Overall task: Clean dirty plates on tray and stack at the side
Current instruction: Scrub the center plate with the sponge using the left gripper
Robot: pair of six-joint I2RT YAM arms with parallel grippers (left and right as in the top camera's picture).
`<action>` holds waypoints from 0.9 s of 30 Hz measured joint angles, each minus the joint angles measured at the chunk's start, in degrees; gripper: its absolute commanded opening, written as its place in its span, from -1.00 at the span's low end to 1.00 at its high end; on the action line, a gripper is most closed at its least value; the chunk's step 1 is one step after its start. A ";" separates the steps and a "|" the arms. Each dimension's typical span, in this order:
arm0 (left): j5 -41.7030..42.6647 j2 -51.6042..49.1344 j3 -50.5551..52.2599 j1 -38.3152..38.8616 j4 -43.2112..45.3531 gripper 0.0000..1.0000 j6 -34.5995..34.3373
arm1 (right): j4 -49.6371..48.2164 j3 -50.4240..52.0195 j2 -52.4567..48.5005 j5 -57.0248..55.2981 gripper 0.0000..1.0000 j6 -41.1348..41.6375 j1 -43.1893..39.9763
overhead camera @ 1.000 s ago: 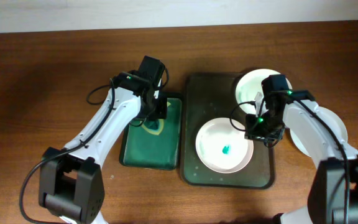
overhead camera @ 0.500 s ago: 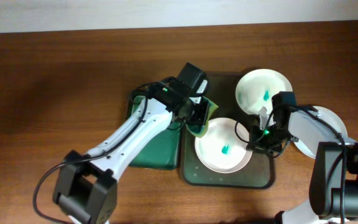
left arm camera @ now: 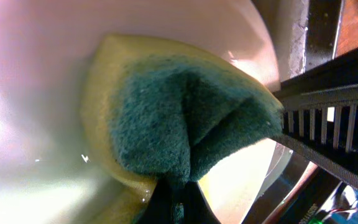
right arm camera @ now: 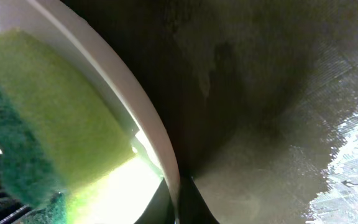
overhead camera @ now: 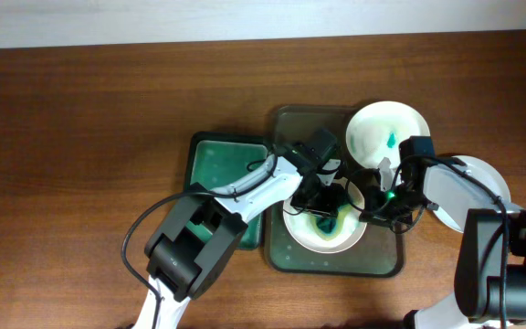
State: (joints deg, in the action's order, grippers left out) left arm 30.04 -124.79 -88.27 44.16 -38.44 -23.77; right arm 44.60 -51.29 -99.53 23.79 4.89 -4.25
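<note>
Sponge (left arm camera: pixel 166 118), green scouring face folded over yellow foam, pressed onto the white floor of the near plate (overhead camera: pixel 304 236). This plate lies in the front half of the dark olive tray (overhead camera: pixel 336 263). The left claw (overhead camera: pixel 325 212) pinches the sponge from above, and the foam creases where it is squeezed. Any teal mark on this plate is hidden under the sponge, so whether it is wiped off cannot be told.

Just to the right, the right claw (overhead camera: pixel 377 203) is closed on the same plate's right rim. In the right wrist view the thin rim runs down into the dark fingers, and the bite looks shallow.

Farther back on the tray, the far plate (overhead camera: pixel 377 123) has a teal smear (overhead camera: pixel 391 140) in its middle. A third plate (overhead camera: pixel 487 178) rests on the desk (overhead camera: pixel 80 137) beside the tray, partly hidden by the right arm. A bright green tray (overhead camera: pixel 217 164) sits to the left.

Likely risks:
- A hard scrub could lever the rim out of the shallow pinch, so the plate skids or tips toward the far plate.
- The two claws work very near each other, so a wide stroke could knock them together.
- The folded sponge could slip out of its pinch
</note>
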 measured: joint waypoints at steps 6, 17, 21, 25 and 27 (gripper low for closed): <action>-10.82 -0.15 -3.93 -0.20 -8.00 -1.00 -5.25 | -0.42 0.13 0.00 0.76 -0.92 0.02 0.17; -25.03 -3.08 -11.13 -0.24 -13.11 -1.00 -3.08 | -0.48 0.37 -0.02 1.11 -0.92 0.90 0.46; -13.03 -4.52 -11.82 -0.15 -9.88 -1.00 5.40 | -0.57 0.37 0.13 0.76 -0.91 2.01 0.09; -4.92 -5.42 -11.93 0.04 -9.49 -1.00 12.59 | -1.18 0.52 0.22 0.96 -0.91 2.84 0.09; -1.73 -5.64 -12.04 0.52 -12.22 -1.00 15.78 | -1.84 0.61 0.22 1.25 -0.92 2.82 0.11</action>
State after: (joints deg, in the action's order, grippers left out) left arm 28.32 -130.43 -100.31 44.69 -50.65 -7.99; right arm 42.76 -50.68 -99.31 25.04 7.70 -4.14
